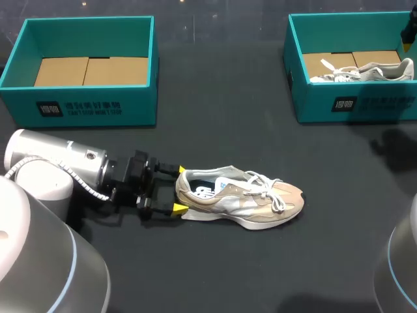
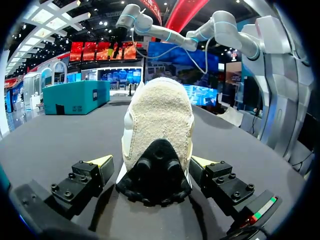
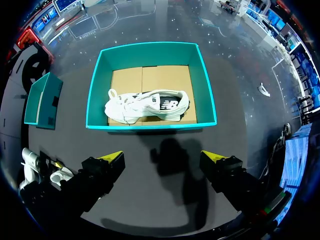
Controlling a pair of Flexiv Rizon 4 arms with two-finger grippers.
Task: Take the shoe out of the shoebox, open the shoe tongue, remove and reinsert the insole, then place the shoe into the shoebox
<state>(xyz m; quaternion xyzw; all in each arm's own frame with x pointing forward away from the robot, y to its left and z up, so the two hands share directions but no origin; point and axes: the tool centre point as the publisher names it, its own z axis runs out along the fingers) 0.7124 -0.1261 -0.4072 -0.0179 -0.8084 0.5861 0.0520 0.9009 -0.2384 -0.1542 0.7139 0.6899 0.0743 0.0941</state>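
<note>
Left gripper (image 1: 180, 190) spread wide, unclamped, astride the heel of the beige shoe (image 1: 244, 195), toe pointing straight ahead of it. Right gripper (image 3: 162, 157) likewise spread, empty, above a shoebox (image 3: 95, 100). Judged: tongue-opening is pending; next, pinch the heel squarely to steady the shoe.

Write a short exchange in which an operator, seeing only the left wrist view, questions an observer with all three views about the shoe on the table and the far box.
Operator: I see only a heel between my left hand's fingers. Which way does the toe point?
Observer: The tan shoe points its toe toward the table's right side, straight away from the left hand.
Operator: I see one teal box far off, but not inside it. Is it empty?
Observer: No. The right box holds a white shoe standing upright on the cardboard liner.
</note>
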